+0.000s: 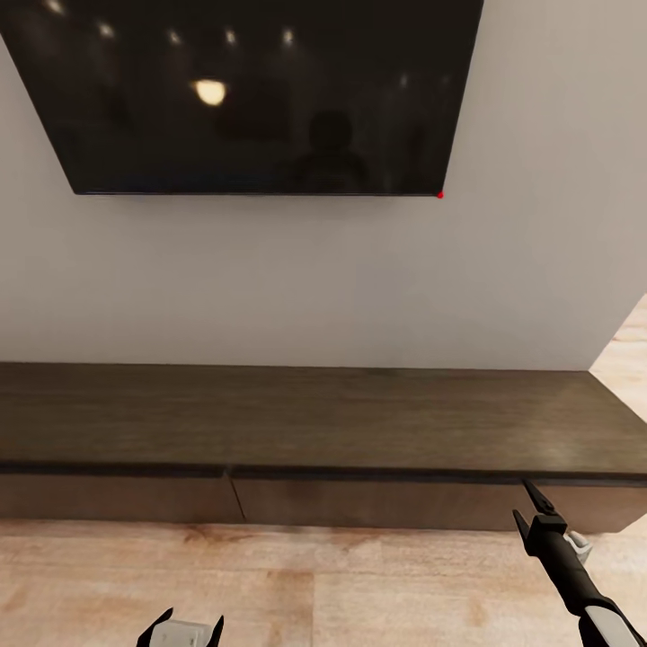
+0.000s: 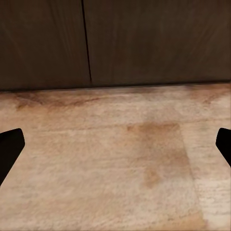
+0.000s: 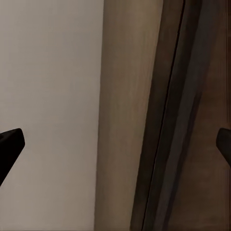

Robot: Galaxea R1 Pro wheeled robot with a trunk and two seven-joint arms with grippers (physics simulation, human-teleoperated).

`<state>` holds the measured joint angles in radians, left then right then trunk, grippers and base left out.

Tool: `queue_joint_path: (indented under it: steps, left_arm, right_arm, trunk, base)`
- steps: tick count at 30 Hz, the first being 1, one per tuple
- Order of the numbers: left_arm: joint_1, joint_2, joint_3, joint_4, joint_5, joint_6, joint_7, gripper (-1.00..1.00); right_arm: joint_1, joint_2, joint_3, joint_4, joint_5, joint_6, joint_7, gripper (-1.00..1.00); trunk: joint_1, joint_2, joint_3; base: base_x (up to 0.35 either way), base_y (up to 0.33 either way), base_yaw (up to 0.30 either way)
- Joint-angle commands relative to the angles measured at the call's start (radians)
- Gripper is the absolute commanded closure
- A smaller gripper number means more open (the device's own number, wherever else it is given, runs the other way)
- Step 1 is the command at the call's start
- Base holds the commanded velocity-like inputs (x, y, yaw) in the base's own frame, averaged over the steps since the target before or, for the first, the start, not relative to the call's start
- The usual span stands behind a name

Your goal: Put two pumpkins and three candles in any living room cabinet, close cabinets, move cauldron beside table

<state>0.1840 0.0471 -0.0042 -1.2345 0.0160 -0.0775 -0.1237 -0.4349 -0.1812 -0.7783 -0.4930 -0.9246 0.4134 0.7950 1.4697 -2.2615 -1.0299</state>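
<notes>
- Right claw [image 1: 530,503]: at about 4 o'clock in the head view, its two black fingers are parted and hold nothing. The upper fingertip lies over the cabinet's front edge near the right end; whether it touches the wood I cannot tell.
- In the right wrist view the two fingertips [image 3: 10,144] sit at opposite edges, far apart, with the pale wall [image 3: 48,96] and the cabinet's top and edge between them.
- Right arm [image 1: 575,575]: black forearm with a white cuff, rising from 5 o'clock and slanting up toward the cabinet.
- Left claw [image 1: 180,629]: at 7 o'clock in the head view, low over the floor [image 1: 314,575], two black finger stubs on a white body, spread wide and empty.
- In the left wrist view its fingertips [image 2: 9,147] stand at opposite edges; between them lie light wood floor planks and the cabinet's dark front, split by a thin vertical seam.
- Cabinet [image 1: 296,422]: long, low, dark brown, running from 9 to 3 o'clock against the wall. Its top is bare and its front panels lie flush, closed.
- TV [image 1: 252,90]: a black screen on the wall at 12 o'clock, above the cabinet, with a small red dot at its lower right corner.
</notes>
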Motion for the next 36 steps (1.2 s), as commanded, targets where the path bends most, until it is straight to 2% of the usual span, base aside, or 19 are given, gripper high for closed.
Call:
queue_joint_path:
  steps: [1,10,21,28,36]
  left_arm:
    - [0.0,0.0,0.0,0.0,0.002,-0.002,-0.002,-1.0]
    - [0.0,0.0,0.0,0.001,0.003,-0.002,-0.002,-1.0]
    - [0.001,0.0,0.0,0.001,0.001,-0.002,-0.002,-1.0]
    - [0.002,0.0,0.0,0.001,0.001,-0.006,-0.002,-1.0]
    - [0.002,0.0,0.0,0.001,0.0,-0.007,-0.002,-1.0]
  right_arm:
    - [-0.001,0.0,-0.002,0.001,-0.007,0.008,0.001,-1.0]
    - [-0.001,-0.001,-0.002,0.001,-0.007,0.008,0.002,-1.0]
    - [-0.001,0.0,-0.002,0.001,-0.007,0.008,0.002,-1.0]
    - [0.0,-0.001,-0.003,0.001,-0.007,0.008,0.003,-1.0]
    - [0.001,-0.001,-0.004,0.001,-0.008,0.008,0.062,-1.0]
  trunk:
    - [0.004,-0.008,-0.004]
    - [0.038,-0.071,-0.032]
    - [0.038,-0.071,-0.032]
    - [0.065,-0.12,-0.054]
    - [0.065,-0.12,-0.054]
  base:
    - [0.006,-0.001,0.0]
    - [0.001,0.0,0.0]
    - [0.0,0.0,0.0]
    - [0.0,0.0,0.0]
    - [0.0,0.0,0.0]
